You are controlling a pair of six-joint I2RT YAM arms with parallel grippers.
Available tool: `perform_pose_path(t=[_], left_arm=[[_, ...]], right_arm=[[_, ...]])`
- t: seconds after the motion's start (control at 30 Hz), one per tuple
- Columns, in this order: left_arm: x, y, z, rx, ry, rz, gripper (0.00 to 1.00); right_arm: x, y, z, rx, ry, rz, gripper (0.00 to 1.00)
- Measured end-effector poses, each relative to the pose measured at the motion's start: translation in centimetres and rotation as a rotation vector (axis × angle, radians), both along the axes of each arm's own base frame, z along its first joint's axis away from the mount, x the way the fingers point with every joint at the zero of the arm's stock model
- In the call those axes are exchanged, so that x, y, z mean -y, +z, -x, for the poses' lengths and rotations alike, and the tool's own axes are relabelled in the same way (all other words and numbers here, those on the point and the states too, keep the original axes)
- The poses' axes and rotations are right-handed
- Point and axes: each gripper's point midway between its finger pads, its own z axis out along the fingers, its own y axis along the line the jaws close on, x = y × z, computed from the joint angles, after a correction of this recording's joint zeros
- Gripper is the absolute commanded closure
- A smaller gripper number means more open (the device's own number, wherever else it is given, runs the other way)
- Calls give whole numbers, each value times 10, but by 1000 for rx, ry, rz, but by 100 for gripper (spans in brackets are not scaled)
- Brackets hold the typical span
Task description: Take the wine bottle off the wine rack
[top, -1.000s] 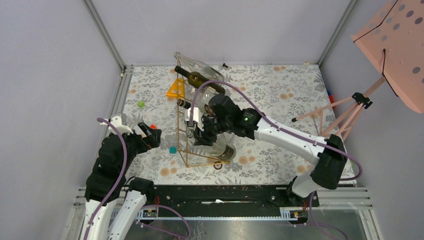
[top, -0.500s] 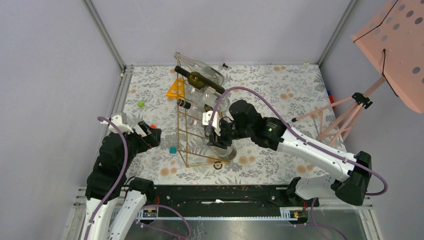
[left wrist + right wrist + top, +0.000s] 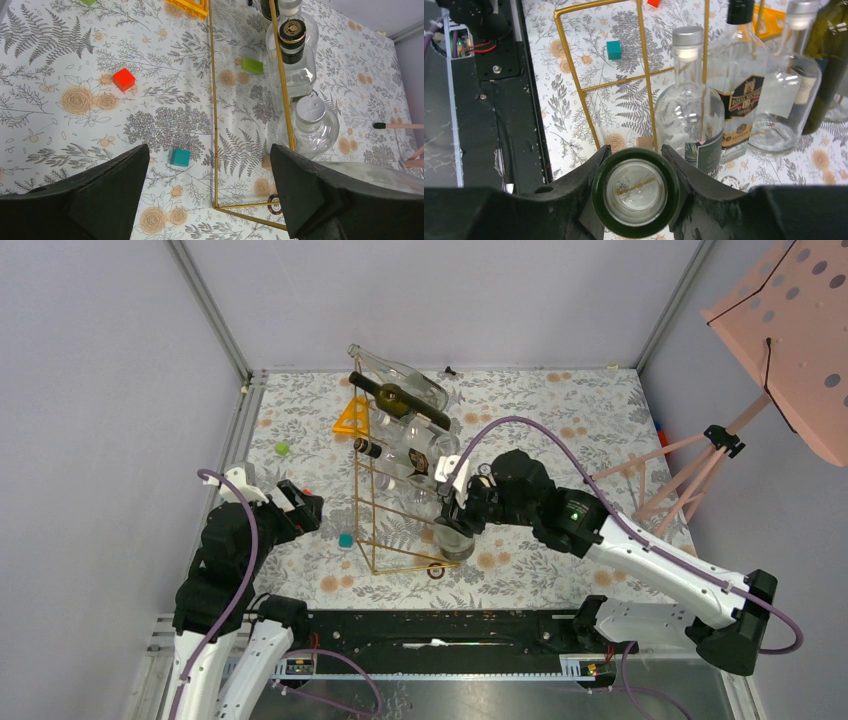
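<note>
The gold wire wine rack (image 3: 385, 510) stands slanted at mid-table and holds several bottles: a clear one (image 3: 400, 375) at the top, a dark green one (image 3: 402, 400), and a labelled one (image 3: 408, 455). My right gripper (image 3: 452, 528) is at the rack's near right side, shut on a wine bottle (image 3: 454, 540). In the right wrist view the gripper (image 3: 636, 194) clasps that bottle (image 3: 634, 230) end-on, showing a dark green rim and a clear centre. My left gripper (image 3: 305, 508) is open and empty left of the rack; it also shows in the left wrist view (image 3: 207, 190).
An orange triangle (image 3: 352, 418), a green block (image 3: 282, 448), a teal cube (image 3: 345, 539) and a red cube (image 3: 123, 79) lie left of the rack. A poker chip (image 3: 436, 571) lies by its near corner. A pink perforated stand (image 3: 790, 330) on a tripod is at the far right.
</note>
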Motion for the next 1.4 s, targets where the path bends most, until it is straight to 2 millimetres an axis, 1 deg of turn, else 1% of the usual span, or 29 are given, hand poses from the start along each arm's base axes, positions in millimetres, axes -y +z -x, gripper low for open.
perform_pose_path(t=[0.1,0.27,0.3,0.5,0.63,0.8,0.87,1.0,1.1,1.27,1.4], left_arm=[[0,0,0,-2,-1,0,1],[0,-1,-1,-8,3,-1,1],[0,-1,-1,-8,2,0,1],[0,-5,-4,-28,3,-2,1],[0,-6,-4,-33,2,-1,1],[0,-5,-4,-32,5,0,1],[0,-6,-4,-33,6,0,1],[0,-5,-4,-33,2,2,1],[1,-5,-4,-33,1,4,1],[1,-5,-4,-33,-2,6,1],[1,-5,-4,-31,-4,9,1]], right_arm=[[9,3,-7,-23,-61,-21,100],[29,8,-29,-87,-204,-67,100],[35,8,-34,-100,-239,-71,100],[59,1,-53,-122,-372,-43,100],[78,2,-68,-137,-484,-39,100],[111,11,-105,-160,-692,-71,100],[121,16,-119,-158,-758,-80,100],[141,28,-155,-142,-896,-94,100],[160,36,-187,-140,-1007,-110,100],[199,40,-238,-137,-1174,-125,100],[224,39,-272,-125,-1267,-117,100]])
